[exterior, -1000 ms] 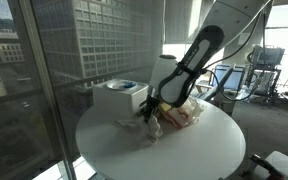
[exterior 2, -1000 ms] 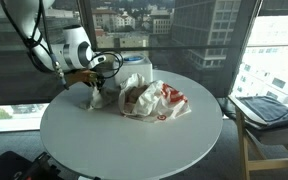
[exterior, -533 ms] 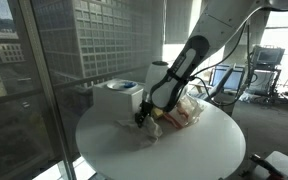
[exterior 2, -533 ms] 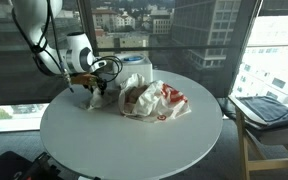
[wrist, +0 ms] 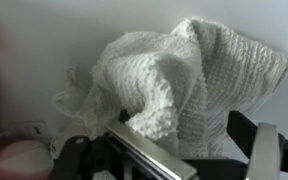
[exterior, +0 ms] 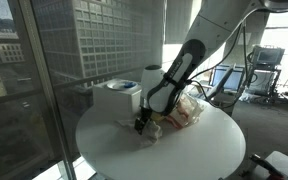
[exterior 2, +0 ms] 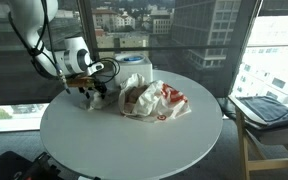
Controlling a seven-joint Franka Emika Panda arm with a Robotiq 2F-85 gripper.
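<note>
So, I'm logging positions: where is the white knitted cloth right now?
The white knitted cloth lies crumpled on the round table, under the open tool; in an exterior view it is just left of the red-and-white bag.

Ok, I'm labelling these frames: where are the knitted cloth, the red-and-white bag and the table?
knitted cloth point(wrist: 199, 80): wrist view, middle of its folds.
red-and-white bag point(exterior 2: 156, 100): an exterior view, its crumpled middle.
table point(exterior 2: 134, 150): an exterior view, bare front top.
</note>
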